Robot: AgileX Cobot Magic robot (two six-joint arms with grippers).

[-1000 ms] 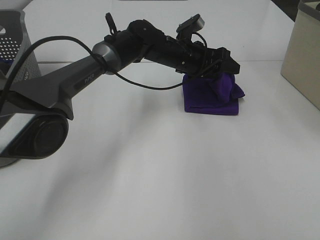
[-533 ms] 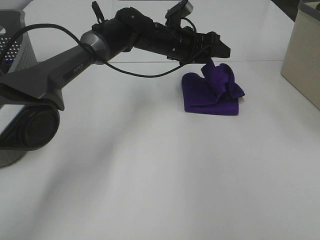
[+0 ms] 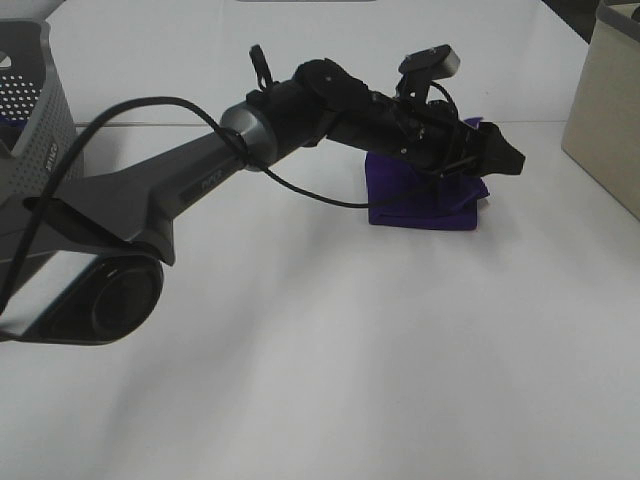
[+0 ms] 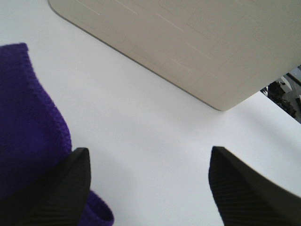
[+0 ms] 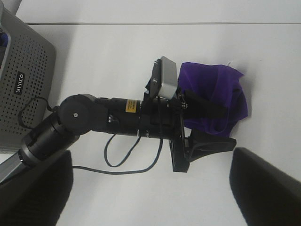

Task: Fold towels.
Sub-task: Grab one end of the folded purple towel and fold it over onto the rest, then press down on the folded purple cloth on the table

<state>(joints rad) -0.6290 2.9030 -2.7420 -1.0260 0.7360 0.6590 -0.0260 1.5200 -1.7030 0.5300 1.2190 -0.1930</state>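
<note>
A deep purple towel (image 3: 420, 203) lies folded in a small bundle on the white table (image 3: 320, 350), right of centre. My left arm reaches across over it. My left gripper (image 3: 497, 156) hangs just past the towel's right edge, open and empty. In the left wrist view the left gripper (image 4: 148, 186) has its jaws wide apart over bare table, with the towel (image 4: 26, 117) beside one finger (image 4: 66, 183). The right wrist view looks down on the towel (image 5: 214, 92) and the left arm (image 5: 94, 117). My right gripper (image 5: 150, 197) is open, high above the table, and out of the high view.
A grey perforated basket (image 3: 30, 95) stands at the far left, also in the right wrist view (image 5: 23, 80). A beige box (image 3: 605, 120) stands at the right edge, close beyond the left gripper, and fills much of the left wrist view (image 4: 188, 42).
My left gripper held a fold of the towel up, then let it go and moved right and down past the towel's edge. The raised fold still stands up behind the gripper.
</note>
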